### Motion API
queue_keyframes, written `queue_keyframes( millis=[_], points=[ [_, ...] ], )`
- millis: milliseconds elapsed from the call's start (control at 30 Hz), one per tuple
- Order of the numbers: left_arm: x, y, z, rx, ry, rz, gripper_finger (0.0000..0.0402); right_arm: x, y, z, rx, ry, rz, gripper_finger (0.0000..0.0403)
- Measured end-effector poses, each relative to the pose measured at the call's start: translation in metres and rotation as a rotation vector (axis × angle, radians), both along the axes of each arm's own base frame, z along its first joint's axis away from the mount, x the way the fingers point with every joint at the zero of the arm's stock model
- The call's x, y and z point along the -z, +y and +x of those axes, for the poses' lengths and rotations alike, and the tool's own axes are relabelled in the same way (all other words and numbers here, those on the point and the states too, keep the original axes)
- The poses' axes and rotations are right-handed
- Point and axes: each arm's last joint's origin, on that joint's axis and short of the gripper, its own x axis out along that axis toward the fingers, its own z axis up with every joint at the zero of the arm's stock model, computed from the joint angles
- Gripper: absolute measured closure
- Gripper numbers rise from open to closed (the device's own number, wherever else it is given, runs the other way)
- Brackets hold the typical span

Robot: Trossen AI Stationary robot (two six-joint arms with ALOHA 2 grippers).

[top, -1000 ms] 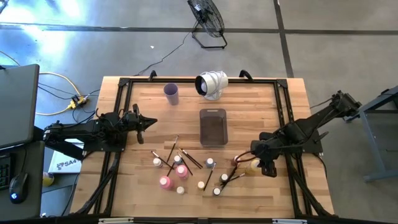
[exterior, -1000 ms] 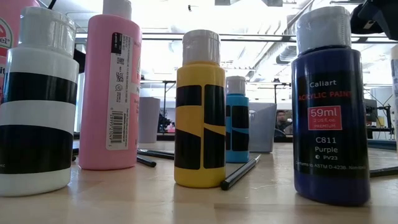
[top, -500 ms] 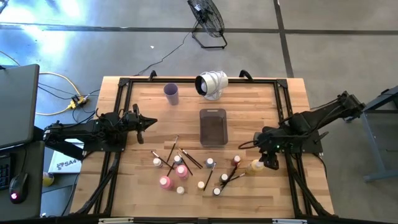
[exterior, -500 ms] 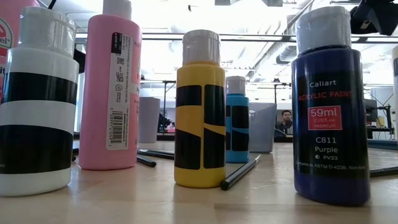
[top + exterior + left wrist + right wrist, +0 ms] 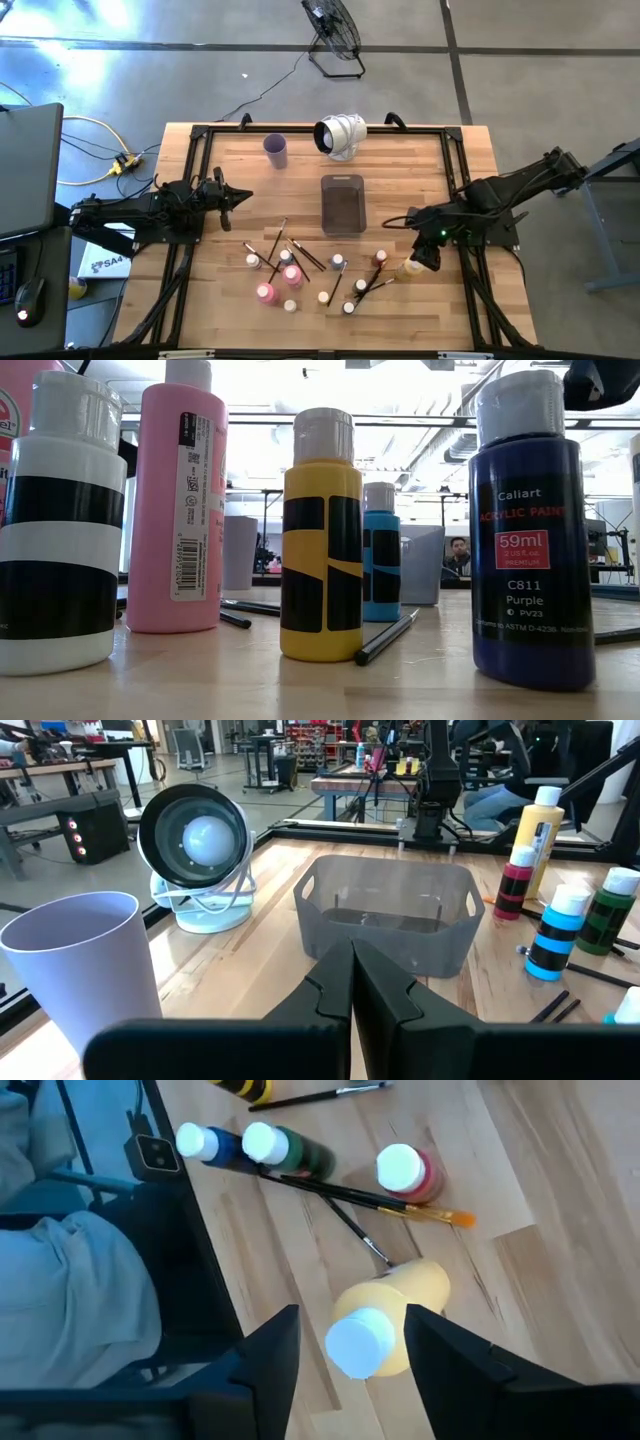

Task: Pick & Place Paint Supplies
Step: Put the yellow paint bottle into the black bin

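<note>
The paint supplies stand near the table's front. They include a tall yellow bottle (image 5: 408, 268) with a white cap (image 5: 360, 1342), pink bottles (image 5: 265, 293), small white-capped bottles (image 5: 338, 262) and thin brushes (image 5: 305, 255). My right gripper (image 5: 352, 1368) hangs open over the yellow bottle, slanting down. One finger stands on each side of the cap, apart from it. At the table's left my left gripper (image 5: 351, 982) is shut and level, with nothing in it. It points toward the grey tray (image 5: 385, 915).
The grey tray (image 5: 343, 205) stands at mid-table. A lilac cup (image 5: 276, 150) and a white lamp (image 5: 340, 135) are at the far edge. Red (image 5: 405, 1170), green (image 5: 290, 1148) and blue (image 5: 205, 1142) bottles and crossed brushes (image 5: 370, 1200) crowd the yellow bottle.
My right gripper has risen a little above the yellow bottle, drawn slightly toward the table's far edge and rolled about its own axis. The bottles and brushes have stayed where they were.
</note>
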Motion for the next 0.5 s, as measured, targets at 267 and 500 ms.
queue_keyframes(
  millis=[267,500],
  points=[
    [0.0000,0.0000,0.0000,0.000,0.000,0.000,0.0402,-0.0003,-0.0004,-0.0001,-0.021,-0.013,-0.015,0.0265],
    [0.0000,0.0000,0.0000,0.000,0.000,0.000,0.0402,-0.0004,-0.0001,-0.0002,-0.099,-0.037,-0.034,0.0279]
  ],
)
